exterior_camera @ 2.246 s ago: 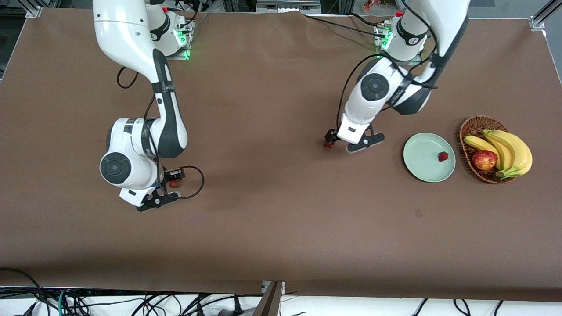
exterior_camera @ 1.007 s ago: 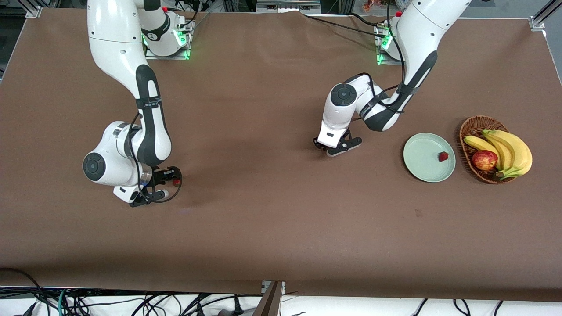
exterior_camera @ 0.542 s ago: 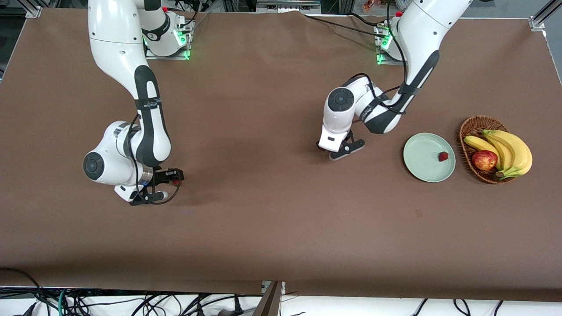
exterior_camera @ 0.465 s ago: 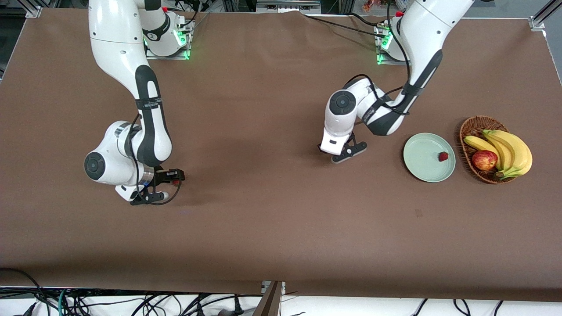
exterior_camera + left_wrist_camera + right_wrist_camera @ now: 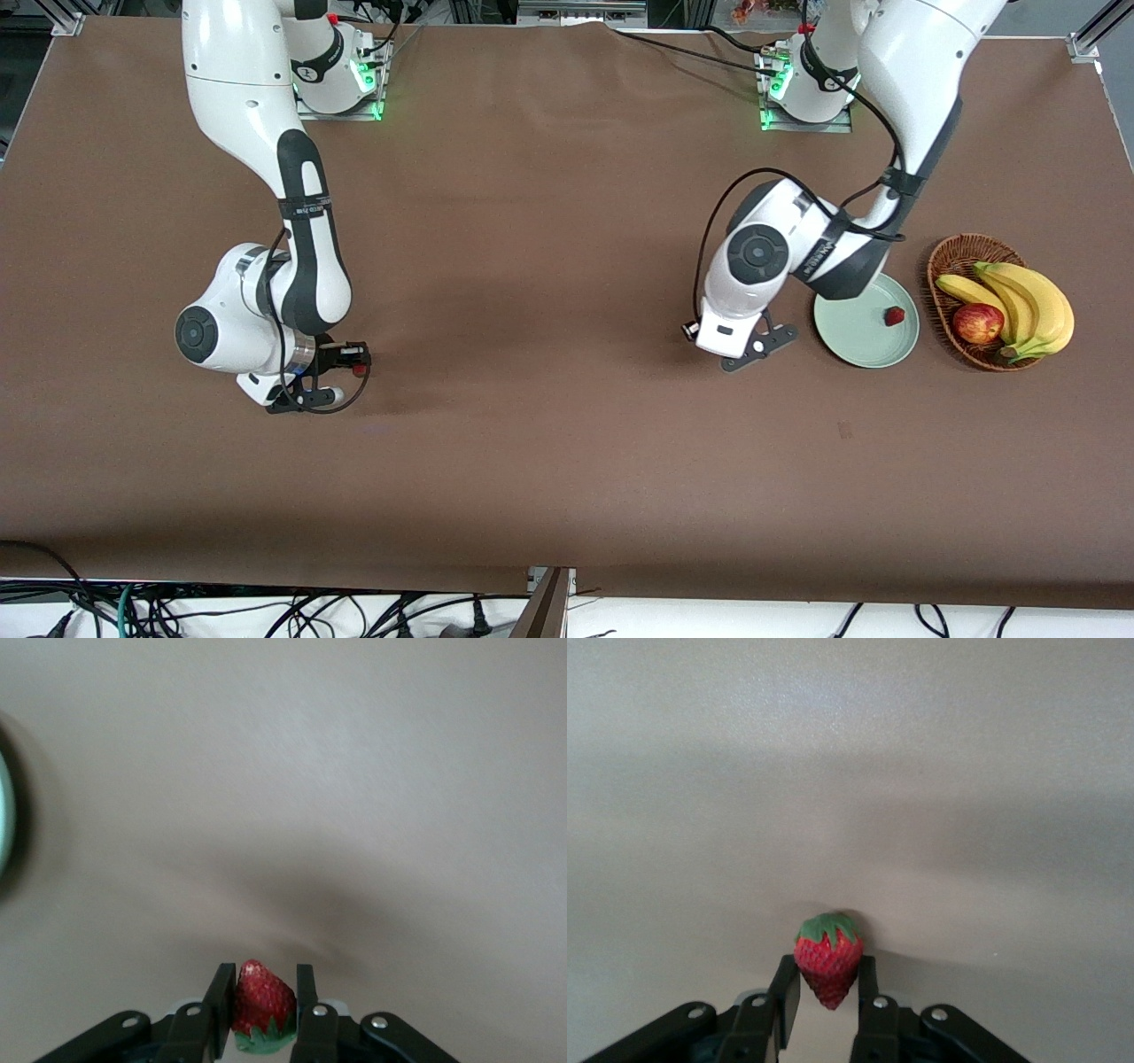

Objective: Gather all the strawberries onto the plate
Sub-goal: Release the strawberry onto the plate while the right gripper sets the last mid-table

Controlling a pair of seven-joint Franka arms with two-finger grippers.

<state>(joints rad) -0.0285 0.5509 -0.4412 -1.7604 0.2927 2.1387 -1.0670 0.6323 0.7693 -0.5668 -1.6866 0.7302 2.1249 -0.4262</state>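
The left gripper (image 5: 263, 1010) is clamped on a strawberry (image 5: 262, 1007), its two fingers (image 5: 218, 997) pressing the berry's sides, red tip pointing away from the wrist and green leaves toward it. In the front view this gripper (image 5: 694, 330) hangs over bare table just beside the plate (image 5: 855, 341), toward the right arm's end from it; its berry is hidden there under the wrist. A sliver of the plate's pale rim (image 5: 3, 819) shows at the edge of the left wrist view. The right gripper (image 5: 826, 992) is likewise closed on a second strawberry (image 5: 827, 958), held the other way round, with leaves away from the wrist and tip between the fingers (image 5: 788, 988). From the front it (image 5: 354, 359) sits low over the table (image 5: 549, 443) near the right arm's end, the berry (image 5: 359, 369) showing as a red speck at the fingertips; whether that berry is lifted clear of the cloth or just touching it is hard to tell. A third strawberry (image 5: 895, 315) lies on the plate, near the rim that faces the basket (image 5: 946, 257). The basket stands just beside the plate, toward the left arm's end, holding bananas (image 5: 1028, 306) and an apple (image 5: 977, 322).
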